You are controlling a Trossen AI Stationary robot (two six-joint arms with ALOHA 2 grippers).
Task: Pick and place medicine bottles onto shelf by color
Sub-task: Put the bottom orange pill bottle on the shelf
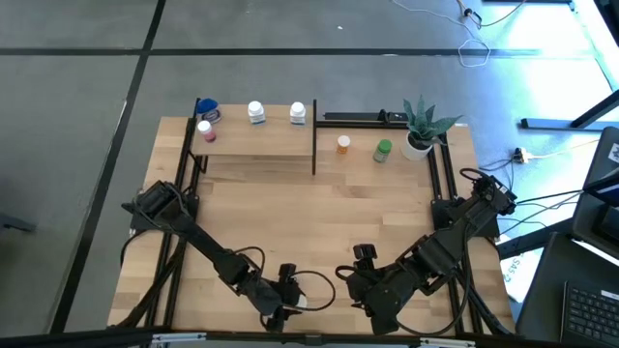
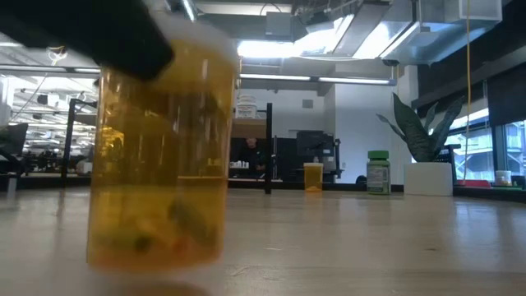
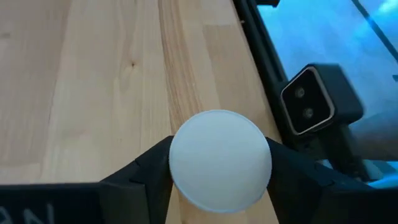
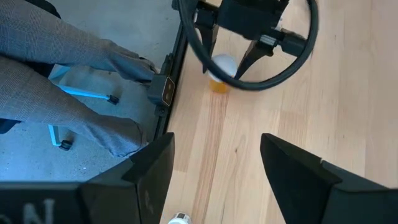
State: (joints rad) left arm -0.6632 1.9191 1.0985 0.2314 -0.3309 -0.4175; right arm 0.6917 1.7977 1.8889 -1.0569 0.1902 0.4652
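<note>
- Orange bottle (image 2: 160, 156) upright at the near edge of the bench (image 1: 319, 217), just beside the low camera (image 3: 309, 101); white cap (image 3: 220, 160) on top.
- Left hand (image 1: 290, 302) over that bottle, one finger (image 3: 146, 177) at each side of the cap; closed on it, so the bottle is gripped.
- Probably light, stiff plastic with smooth, slippery walls; small contents loose at the bottom, likely to rattle. Best taken at the cap or just under it, squarely, to avoid tipping.
- Right hand (image 1: 360, 282) just beside, well above the bench, fingers spread and holding nothing.
- Shelf (image 1: 256, 140) at the far edge, already carrying a blue bottle (image 1: 208, 111), a pink bottle (image 1: 204, 130) and two white bottles (image 1: 256, 112).
- Another orange bottle (image 1: 343, 145) and a green bottle (image 1: 383, 151) on the bench right of the shelf, near the potted plant (image 1: 422, 126).
- Open bench between here and the shelf; black post (image 1: 314, 135) at the shelf's corner and the neighbouring right arm worth minding.
- Person's trouser legs (image 4: 59, 68) beyond the bench edge.
</note>
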